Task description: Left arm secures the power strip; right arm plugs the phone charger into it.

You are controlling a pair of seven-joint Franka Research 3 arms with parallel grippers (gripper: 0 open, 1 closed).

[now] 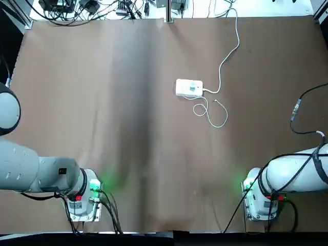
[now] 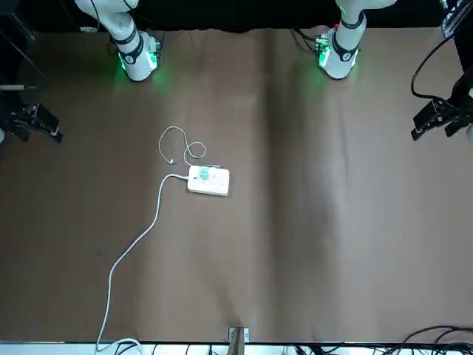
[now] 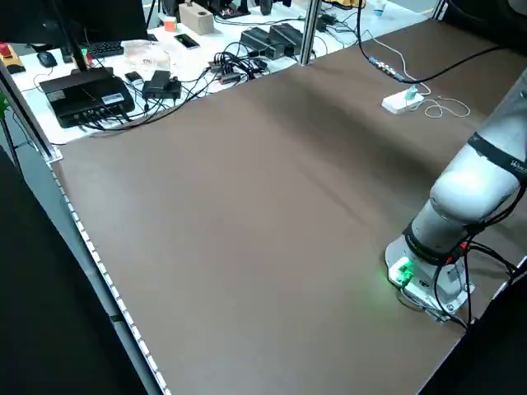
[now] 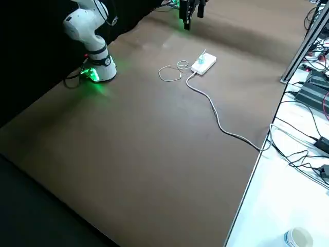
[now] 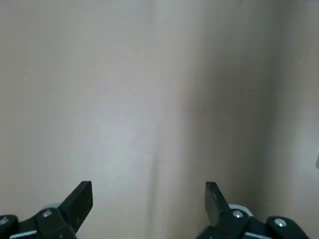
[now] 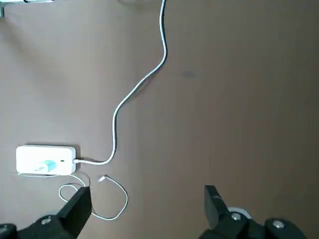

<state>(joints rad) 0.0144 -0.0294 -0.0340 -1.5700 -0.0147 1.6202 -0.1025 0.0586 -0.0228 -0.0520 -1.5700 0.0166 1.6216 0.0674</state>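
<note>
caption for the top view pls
Teal phone charger seated in the white power strip, its thin cable looped beside it on the brown tabletop

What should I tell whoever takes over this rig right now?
Left gripper: open, empty, over bare table on the robot's left.
Right gripper: open, empty, to the right of the strip.
White rectangular power strip: flat on the table, gripped by neither arm; its thick white cord runs to the far edge.
Small teal charger plug: on the strip's top face, apparently seated; its thin white cable loops beside it.
Done: plug looks in.
Left: confirm it is fully seated.
</note>
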